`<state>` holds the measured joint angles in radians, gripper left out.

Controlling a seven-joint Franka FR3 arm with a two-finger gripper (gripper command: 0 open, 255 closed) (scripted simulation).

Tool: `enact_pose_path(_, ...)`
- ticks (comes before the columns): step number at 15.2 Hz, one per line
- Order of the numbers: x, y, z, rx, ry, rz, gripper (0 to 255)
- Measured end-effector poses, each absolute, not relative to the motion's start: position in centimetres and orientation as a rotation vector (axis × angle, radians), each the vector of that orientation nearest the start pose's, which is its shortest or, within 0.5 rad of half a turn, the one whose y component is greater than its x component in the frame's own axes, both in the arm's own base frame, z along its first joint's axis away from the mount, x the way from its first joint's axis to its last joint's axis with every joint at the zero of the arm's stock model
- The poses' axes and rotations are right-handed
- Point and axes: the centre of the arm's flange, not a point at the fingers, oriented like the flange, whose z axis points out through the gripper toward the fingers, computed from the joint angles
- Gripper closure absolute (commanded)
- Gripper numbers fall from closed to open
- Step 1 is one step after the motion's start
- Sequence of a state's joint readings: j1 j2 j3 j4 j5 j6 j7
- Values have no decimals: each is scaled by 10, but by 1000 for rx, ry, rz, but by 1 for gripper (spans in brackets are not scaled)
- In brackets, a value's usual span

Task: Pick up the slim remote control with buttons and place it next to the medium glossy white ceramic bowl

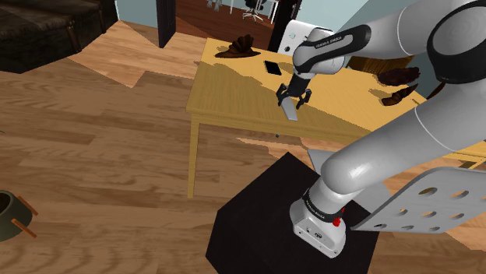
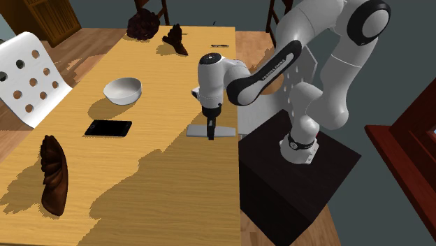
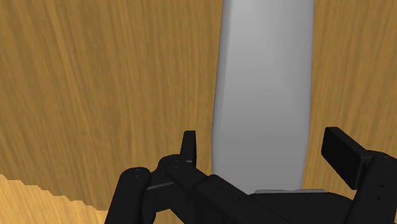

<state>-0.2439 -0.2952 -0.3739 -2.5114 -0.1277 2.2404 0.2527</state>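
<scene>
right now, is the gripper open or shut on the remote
Open: the gripper has its fingers apart either side of the remote, with table showing in both gaps.

Dining area of a lived-in home, as I see it standing by the table. 1 long wooden table (image 2: 175, 182) stands on a plank floor (image 1: 101, 132). 1 white chair pierced with round holes (image 2: 28, 77) stands beside the table, and a white bowl (image 2: 123, 89) rests on its top (tableware, not labware). A dark cushioned sofa (image 1: 39, 31) sits well apart from the table across the floor. A wooden cabinet (image 2: 52, 17) stands beyond the table's far end, and a pale blue-grey wall (image 1: 136, 9) rises behind. Warm timber, soft seating and crockery mark the room as domestic.
</scene>
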Motion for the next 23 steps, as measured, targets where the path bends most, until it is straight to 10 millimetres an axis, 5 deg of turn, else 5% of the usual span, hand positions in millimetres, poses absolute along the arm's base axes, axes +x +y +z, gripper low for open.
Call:
enact_pose_path(3, 353, -254, 380, -2903, 1189, -16, 0)
enact_pose_path(4, 353, -254, 380, -2903, 1189, -16, 255)
enact_pose_path(14, 353, -254, 380, -2903, 1189, -16, 255)
enact_pose_path(23, 352, -254, 421, -2903, 1189, -16, 255)
